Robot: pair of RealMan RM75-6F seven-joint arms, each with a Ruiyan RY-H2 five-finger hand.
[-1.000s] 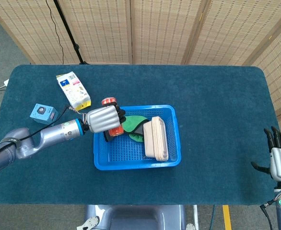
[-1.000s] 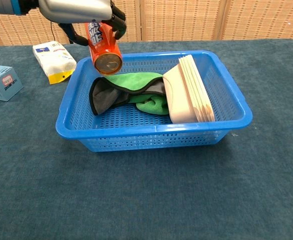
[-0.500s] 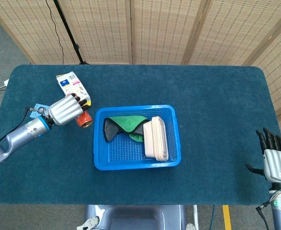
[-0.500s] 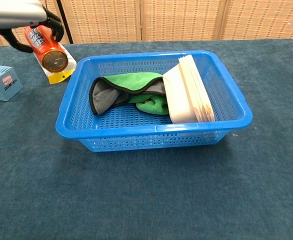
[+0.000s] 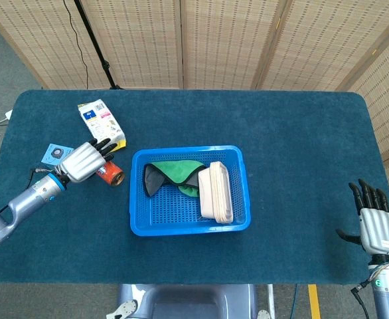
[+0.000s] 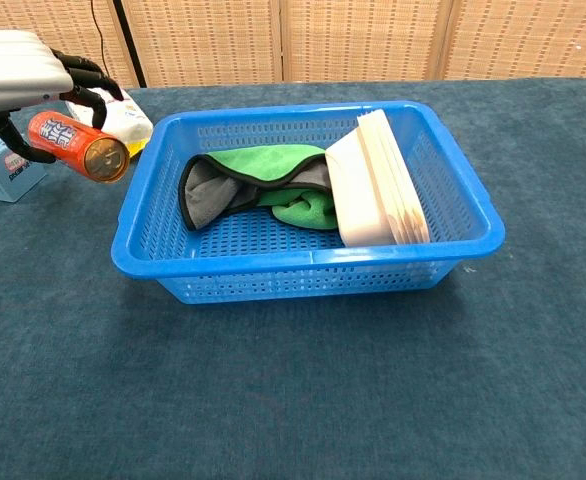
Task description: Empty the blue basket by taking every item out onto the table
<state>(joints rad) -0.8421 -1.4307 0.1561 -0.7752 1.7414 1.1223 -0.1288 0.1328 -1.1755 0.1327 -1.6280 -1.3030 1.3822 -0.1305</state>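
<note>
The left hand [image 5: 81,161] has carried the orange can [image 6: 77,147] out over the rim of the blue basket [image 5: 189,226] & now is releasing it low, left of the basket, fingers spread, near the blue box [image 5: 56,154] & white packet [image 5: 101,123]. A sec ago the can hung over the basket's left corner. Can't tell if it touches the table yet; release is under way. Still inside: green cloth [image 6: 263,175] & beige stack [image 6: 380,180]. Right hand [image 5: 376,226] idles far right, fingers spread, holding nothing
</note>
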